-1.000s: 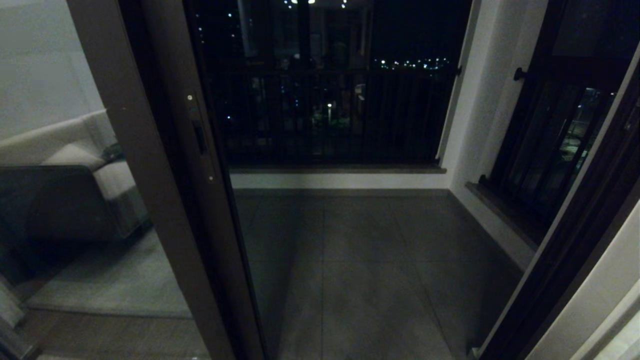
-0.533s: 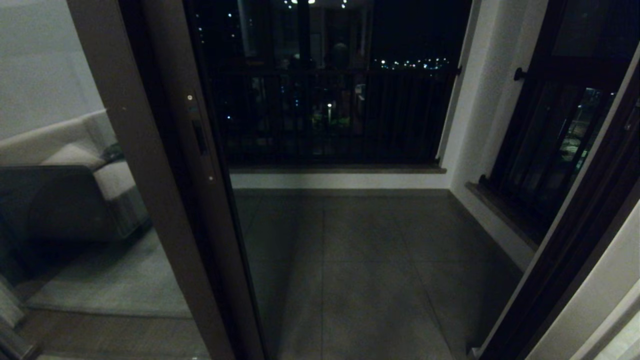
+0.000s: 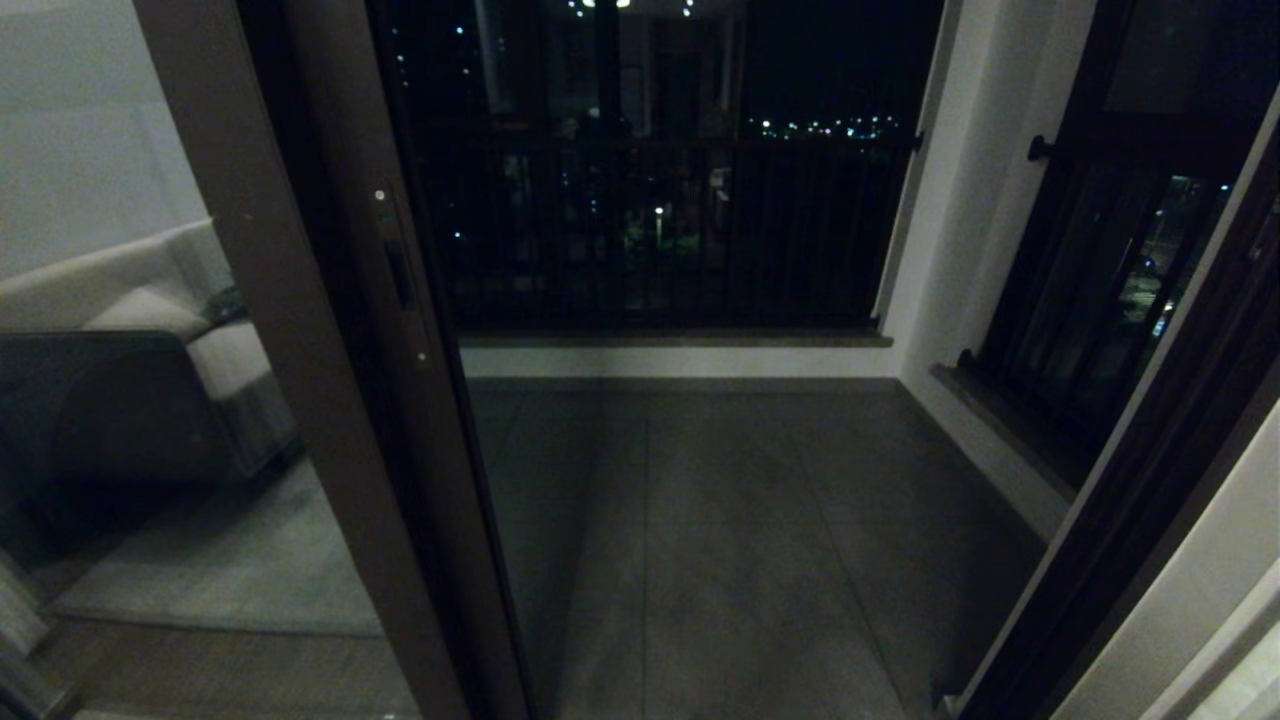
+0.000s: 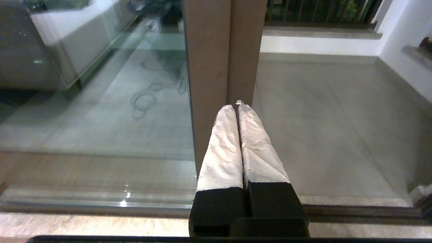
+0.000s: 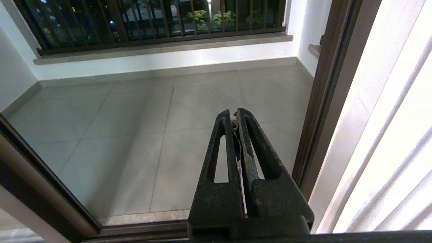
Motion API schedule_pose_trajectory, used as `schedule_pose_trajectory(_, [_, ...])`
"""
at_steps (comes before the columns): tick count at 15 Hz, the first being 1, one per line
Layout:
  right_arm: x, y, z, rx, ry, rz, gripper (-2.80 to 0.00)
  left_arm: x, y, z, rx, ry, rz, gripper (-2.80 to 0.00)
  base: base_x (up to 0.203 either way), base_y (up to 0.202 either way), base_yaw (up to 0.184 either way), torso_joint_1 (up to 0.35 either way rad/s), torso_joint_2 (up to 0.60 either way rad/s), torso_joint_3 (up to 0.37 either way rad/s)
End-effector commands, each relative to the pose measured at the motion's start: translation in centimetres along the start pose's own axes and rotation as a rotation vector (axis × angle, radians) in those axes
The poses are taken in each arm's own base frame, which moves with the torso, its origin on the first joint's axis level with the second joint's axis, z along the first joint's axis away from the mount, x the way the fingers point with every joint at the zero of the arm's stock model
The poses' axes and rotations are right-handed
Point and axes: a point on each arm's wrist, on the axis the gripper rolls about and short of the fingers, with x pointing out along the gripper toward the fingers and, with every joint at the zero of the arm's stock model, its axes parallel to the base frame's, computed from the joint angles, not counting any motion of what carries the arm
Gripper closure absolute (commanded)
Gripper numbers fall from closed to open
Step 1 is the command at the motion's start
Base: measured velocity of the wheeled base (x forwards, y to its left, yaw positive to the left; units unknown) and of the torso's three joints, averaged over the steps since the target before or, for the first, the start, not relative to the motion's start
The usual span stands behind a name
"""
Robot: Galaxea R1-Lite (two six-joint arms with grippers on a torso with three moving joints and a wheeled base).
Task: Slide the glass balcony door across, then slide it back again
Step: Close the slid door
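A: Where is the glass balcony door (image 3: 400, 330) now?
B: At nine o'clock, stacked on the fixed panel; the doorway is open from twelve to three.
A: And the grippers?
B: The left gripper (image 4: 236, 105) is clenched, empty, near the door frame. The right gripper (image 5: 235, 113) is clenched too, over the balcony floor (image 5: 141, 111). I think sliding back remains

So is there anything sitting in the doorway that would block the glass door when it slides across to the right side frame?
Nothing visible does. The glass balcony door is stacked at the left, and the opening and floor track to the right jamb look bare. The left gripper points at its stile with a clear gap.
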Motion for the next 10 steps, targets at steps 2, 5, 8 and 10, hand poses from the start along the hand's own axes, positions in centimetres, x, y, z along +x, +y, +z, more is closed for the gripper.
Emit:
schedule_pose_trajectory(2, [0.0,0.0,0.0,0.000,0.001,0.000,0.00,-1.0,0.0,4.3,0.002,-0.036,-0.008,0.00,0.000,0.000,0.000,0.000,0.00,0.000])
schedule_pose_trajectory(5, [0.0,0.0,0.0,0.000,0.001,0.000,0.00,-0.5,-0.1,7.2,-0.001,0.011,-0.001,0.00,0.000,0.000,0.000,0.000,0.00,0.000])
schedule_pose_trajectory(8, [0.0,0.0,0.0,0.000,0.001,0.000,0.00,0.8,-0.3,10.3,-0.005,0.053,-0.084,0.00,0.000,0.000,0.000,0.000,0.00,0.000])
schedule_pose_trajectory(10, [0.0,0.0,0.0,0.000,0.001,0.001,0.00,2.5,-0.4,12.4,-0.012,0.105,-0.148,0.00,0.000,0.000,0.000,0.000,0.00,0.000])
